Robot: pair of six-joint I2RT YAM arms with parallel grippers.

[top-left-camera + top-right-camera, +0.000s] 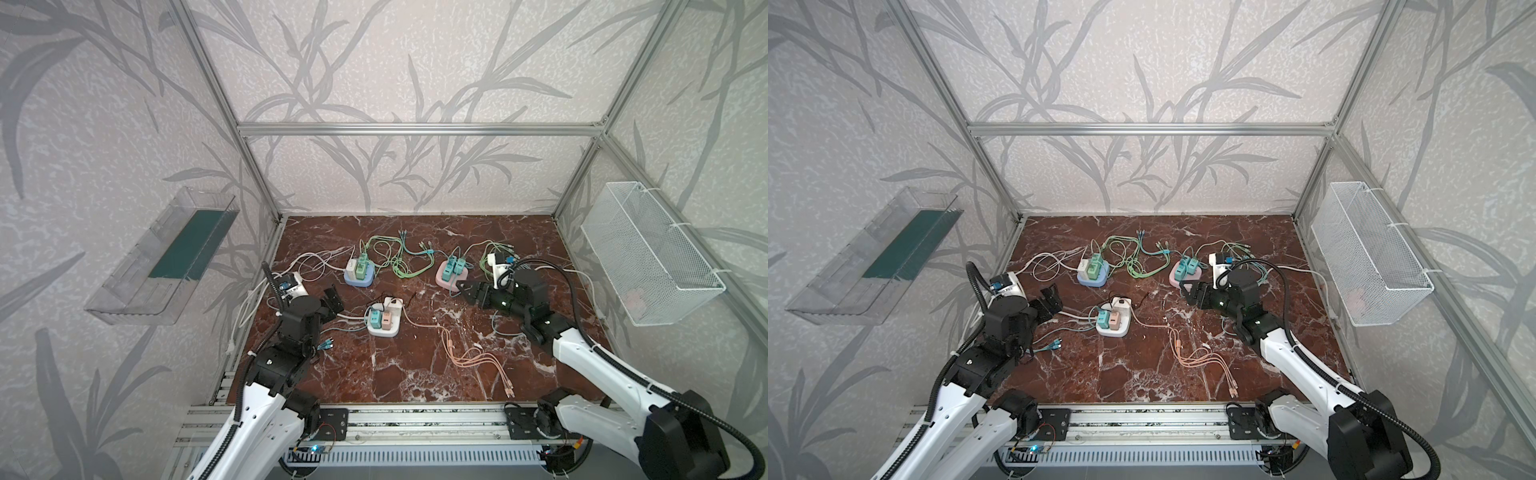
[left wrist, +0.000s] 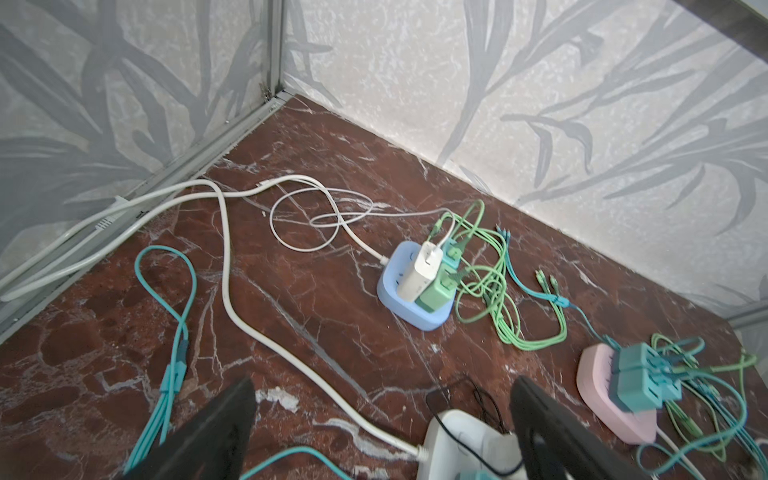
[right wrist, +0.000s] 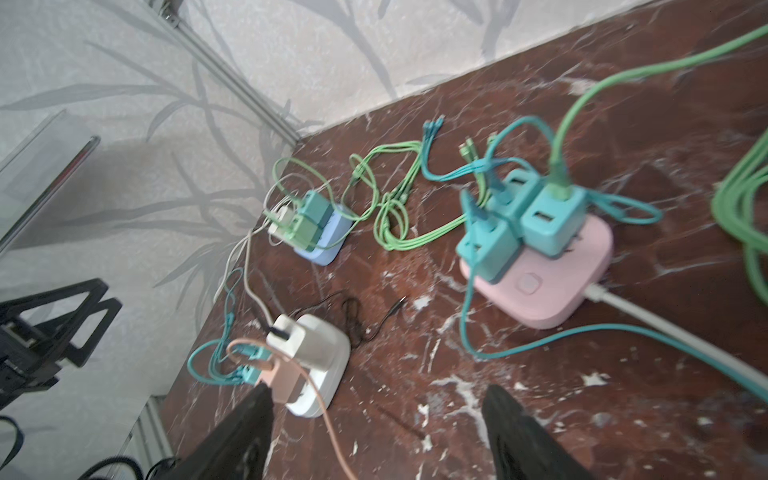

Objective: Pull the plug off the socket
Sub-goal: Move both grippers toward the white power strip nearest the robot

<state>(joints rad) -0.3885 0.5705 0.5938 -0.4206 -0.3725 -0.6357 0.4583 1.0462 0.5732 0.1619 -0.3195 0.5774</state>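
Three socket cubes sit on the red marble floor, each with plugs standing in it. The white socket (image 1: 384,330) (image 2: 461,432) (image 3: 332,357) in the middle front holds a teal plug (image 1: 375,320), a pink plug (image 1: 387,322) (image 3: 282,378) and a white adapter (image 1: 392,306). The blue socket (image 1: 359,282) (image 2: 415,318) is further back on the left. The pink socket (image 1: 451,282) (image 3: 552,286) is back on the right. My left gripper (image 1: 332,301) (image 2: 382,386) hovers open to the left of the white socket. My right gripper (image 1: 464,289) (image 3: 378,395) hangs open beside the pink socket, holding nothing.
Green and teal cables (image 1: 395,257) tangle between the back sockets. A peach cable (image 1: 469,353) trails toward the front. White cords (image 2: 232,291) run along the left wall. A wire basket (image 1: 648,253) hangs on the right wall and a clear bin (image 1: 166,257) on the left.
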